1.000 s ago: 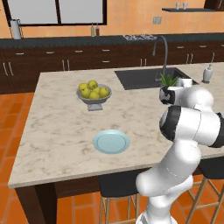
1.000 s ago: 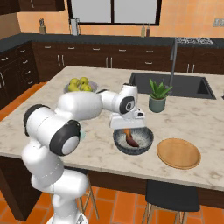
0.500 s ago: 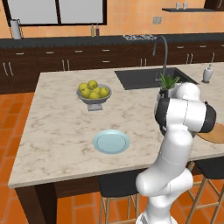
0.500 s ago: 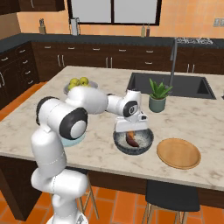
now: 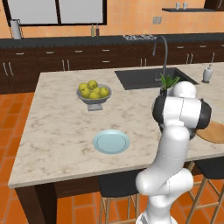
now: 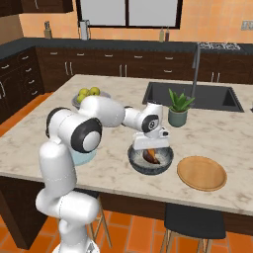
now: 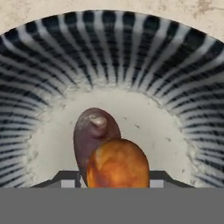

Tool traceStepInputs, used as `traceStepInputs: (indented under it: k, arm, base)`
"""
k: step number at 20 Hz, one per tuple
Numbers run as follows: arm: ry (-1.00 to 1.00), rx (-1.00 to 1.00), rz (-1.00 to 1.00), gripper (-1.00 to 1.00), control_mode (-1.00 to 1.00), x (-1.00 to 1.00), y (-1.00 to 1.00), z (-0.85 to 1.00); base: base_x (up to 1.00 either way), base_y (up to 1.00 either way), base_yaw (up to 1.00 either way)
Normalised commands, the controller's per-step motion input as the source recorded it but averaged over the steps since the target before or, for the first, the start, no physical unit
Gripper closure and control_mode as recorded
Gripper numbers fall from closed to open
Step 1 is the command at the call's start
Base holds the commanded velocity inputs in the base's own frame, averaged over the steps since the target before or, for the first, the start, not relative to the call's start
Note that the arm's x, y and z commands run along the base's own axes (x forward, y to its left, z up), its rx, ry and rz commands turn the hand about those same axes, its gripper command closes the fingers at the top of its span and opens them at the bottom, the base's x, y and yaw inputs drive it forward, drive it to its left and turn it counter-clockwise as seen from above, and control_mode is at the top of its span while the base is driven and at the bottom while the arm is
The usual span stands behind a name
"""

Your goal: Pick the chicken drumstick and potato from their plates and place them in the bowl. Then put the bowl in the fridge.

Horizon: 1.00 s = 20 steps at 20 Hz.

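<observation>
In the hand view the gripper (image 7: 111, 181) sits at 6 o'clock with its two tips spread wide on either side of the chicken drumstick (image 7: 117, 164), though whether they touch it I cannot tell. The potato (image 7: 93, 133) lies just beyond, touching the drumstick toward 11 o'clock. Both rest on the pale floor of the bowl (image 6: 168, 160), which stands on the worktop (image 6: 225, 136) with the tan plate (image 6: 201, 173) just beside it at 3 o'clock and the blue plate (image 5: 111, 141) well apart.

Orange walls (image 5: 131, 17), terracotta floor (image 5: 8, 144), dark cabinets (image 5: 52, 65), marble island (image 5: 57, 127)
</observation>
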Motion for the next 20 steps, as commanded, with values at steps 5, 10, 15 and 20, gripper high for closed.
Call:
traceStepInputs:
  k: [5, 10, 15, 20]
  arm:
    - [-0.15, -0.02, 0.0, -1.0, -1.0, -0.66, 0.12, 0.15]
    - [-0.05, 0.0, -0.26, -1.0, -1.0, -0.6, 0.26, 0.51]
    - [0.0, 0.01, -0.68, -1.0, -1.0, -0.32, 0.19, 0.32]
    - [0.0, -0.1, -0.14, -1.0, -1.0, -0.04, 0.52, 0.24]
  base:
    - [0.0, 0.0, 0.0]
    - [0.0, 0.0, 0.0]
    - [0.0, 0.0, 0.0]
    - [0.0, 0.0, 0.0]
